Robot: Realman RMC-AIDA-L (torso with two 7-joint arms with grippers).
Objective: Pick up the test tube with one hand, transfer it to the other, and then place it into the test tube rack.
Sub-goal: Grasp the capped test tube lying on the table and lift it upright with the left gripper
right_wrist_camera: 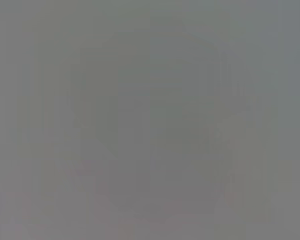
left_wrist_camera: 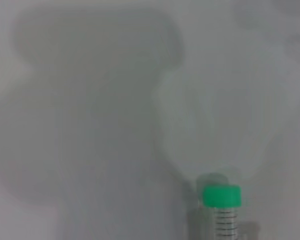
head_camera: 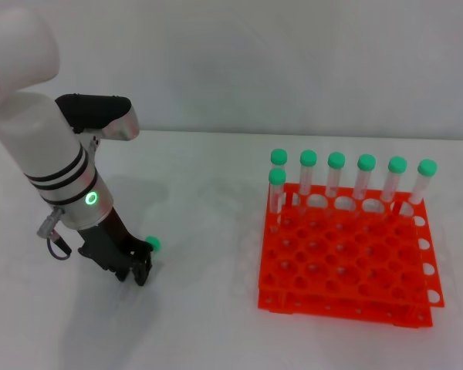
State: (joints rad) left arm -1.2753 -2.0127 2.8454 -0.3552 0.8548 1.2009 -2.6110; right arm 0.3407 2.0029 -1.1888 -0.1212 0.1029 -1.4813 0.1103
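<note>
Left arm, thick and white-silver with black bands and a lit green ring, reaches down to the white table [head_camera: 208,324] at the near left of the head view. Its black two-finger end effector [head_camera: 141,266] sits low at the table surface, fingers drawn narrow around the slim clear plastic test tube with round green cap [head_camera: 152,244]. Only the cap end shows in the head view, projecting past the fingers toward the rack side; the tube body is hidden between them. Left wrist view shows the same tube [left_wrist_camera: 222,210] close up: green cap, clear barrel with printed graduation marks, grey shadow of the arm spread over the table behind it. Whether the tube rests on the table or is raised off it cannot be told.

Bright orange-red plastic two-tier rack with a grid of round holes [head_camera: 347,262] stands on the table to the right, well apart from the end effector. Seven identical green-capped tubes [head_camera: 336,177] stand upright in it: six along the far row, one in the next row at the left corner.

Right arm and its end effector are out of the head view; right wrist view shows only uniform grey.
</note>
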